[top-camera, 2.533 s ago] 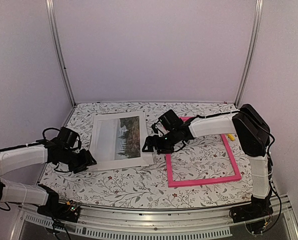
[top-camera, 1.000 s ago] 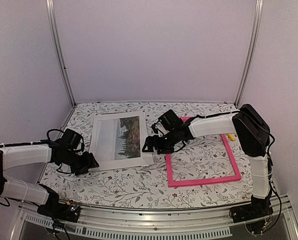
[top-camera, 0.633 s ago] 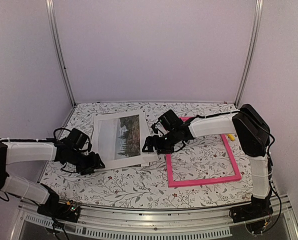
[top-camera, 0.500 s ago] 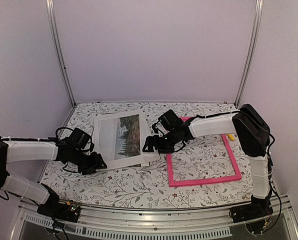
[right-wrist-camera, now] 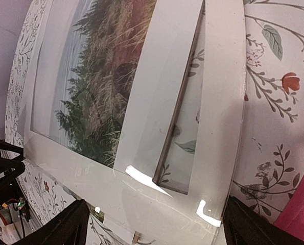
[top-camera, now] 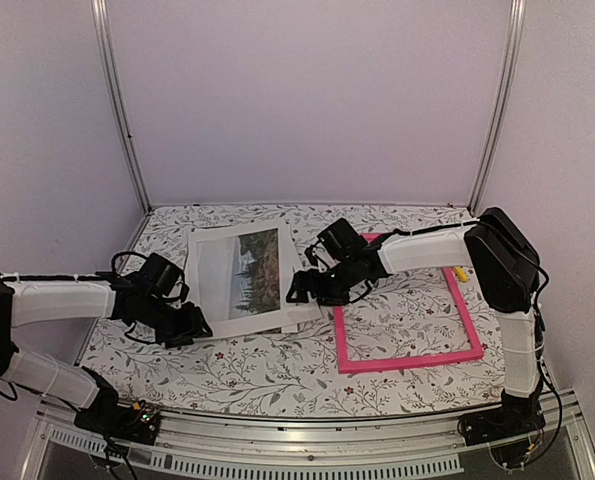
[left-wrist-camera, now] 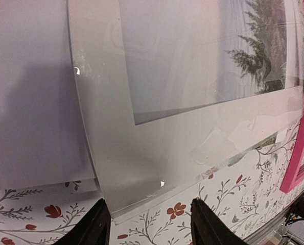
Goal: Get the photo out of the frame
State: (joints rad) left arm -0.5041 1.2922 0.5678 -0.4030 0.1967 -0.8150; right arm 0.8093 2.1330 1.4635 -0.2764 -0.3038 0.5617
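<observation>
Top view: the photo (top-camera: pixel 239 280) is lying flat at centre-left of the floral table (top-camera: pixel 277 375), outside the pink frame (top-camera: pixel 407 360) at right. The left gripper (top-camera: pixel 193 325) is sitting at its lower-left corner and the right gripper (top-camera: pixel 299 290) at its right edge.

Left wrist view: fingers (left-wrist-camera: pixel 98 227) are standing partly apart at the sheet's corner, possibly touching it.

Right wrist view: fingers (right-wrist-camera: pixel 65 224) are spreading wide over the photo's border.

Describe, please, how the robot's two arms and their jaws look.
The left arm and right arm both wear white padded sleeves over black joints. Wrists and jaws are black, with thin black cables looping beside them.
</observation>
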